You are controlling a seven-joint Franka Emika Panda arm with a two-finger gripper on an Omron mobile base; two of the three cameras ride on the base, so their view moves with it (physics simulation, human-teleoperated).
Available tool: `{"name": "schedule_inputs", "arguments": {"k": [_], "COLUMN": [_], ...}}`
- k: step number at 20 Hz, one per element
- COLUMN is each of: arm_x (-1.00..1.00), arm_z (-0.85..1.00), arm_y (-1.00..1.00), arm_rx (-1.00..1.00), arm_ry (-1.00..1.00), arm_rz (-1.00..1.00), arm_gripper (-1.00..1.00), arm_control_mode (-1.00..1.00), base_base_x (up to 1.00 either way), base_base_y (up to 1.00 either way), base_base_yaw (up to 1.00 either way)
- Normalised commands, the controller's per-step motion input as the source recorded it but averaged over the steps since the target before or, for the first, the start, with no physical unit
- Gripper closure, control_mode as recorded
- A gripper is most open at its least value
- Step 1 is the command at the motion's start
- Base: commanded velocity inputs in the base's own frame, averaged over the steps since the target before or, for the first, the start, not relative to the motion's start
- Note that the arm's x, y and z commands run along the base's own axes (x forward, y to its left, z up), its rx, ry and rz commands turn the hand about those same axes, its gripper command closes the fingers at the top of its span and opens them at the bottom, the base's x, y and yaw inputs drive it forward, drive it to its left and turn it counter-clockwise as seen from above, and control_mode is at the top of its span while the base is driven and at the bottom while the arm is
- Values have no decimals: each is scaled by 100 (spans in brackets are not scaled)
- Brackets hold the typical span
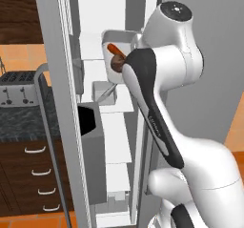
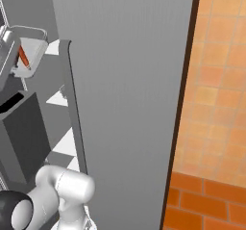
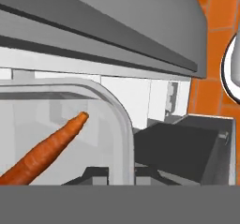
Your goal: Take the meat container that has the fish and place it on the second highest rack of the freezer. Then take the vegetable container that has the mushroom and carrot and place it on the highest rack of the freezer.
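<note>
The vegetable container point(image 1: 112, 40) is a clear tray hanging tilted in the upper part of the open freezer point(image 1: 116, 141). It holds the orange carrot point(image 1: 114, 48) and the brown mushroom point(image 1: 116, 63). My gripper point(image 1: 123, 66) is shut on its near rim, mostly hidden behind my forearm. In the hand view the carrot point(image 3: 47, 152) lies close up inside the rounded rim of the container point(image 3: 123, 124). From the right, the container point(image 2: 30, 51) shows beside white shelf edges point(image 2: 58, 98). One shelf lower sits a second clear container point(image 1: 102, 91); its contents are too small to tell.
The freezer door point(image 1: 64, 103) stands open to my left with its black dispenser panel point(image 1: 88, 119) facing in. The fridge's grey right door point(image 2: 129, 104) is shut. A toaster point(image 1: 16, 86) sits on a dark counter above wooden drawers point(image 1: 38, 174).
</note>
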Motion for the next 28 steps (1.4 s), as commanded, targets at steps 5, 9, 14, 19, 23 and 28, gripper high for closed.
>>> {"name": "schedule_inputs", "arguments": {"k": [5,9,14,19,23,28], "arm_x": [73,90,76,71,66,74], "arm_z": [6,0,0,0,0,0], "arm_y": [-8,-1,21,8,11,16], "arm_rx": [11,0,-7,-3,-2,-4], "arm_ry": [0,0,0,0,0,0], "arm_rz": [0,0,3,0,0,0], "arm_gripper": [100,100,100,100,100,100], "arm_control_mode": [-100,-100,-100,-100,-100,-100], "base_base_x": [0,0,0,0,0,0], "base_base_y": [0,0,0,0,0,0], "base_base_yaw": [0,0,0,0,0,0]}}
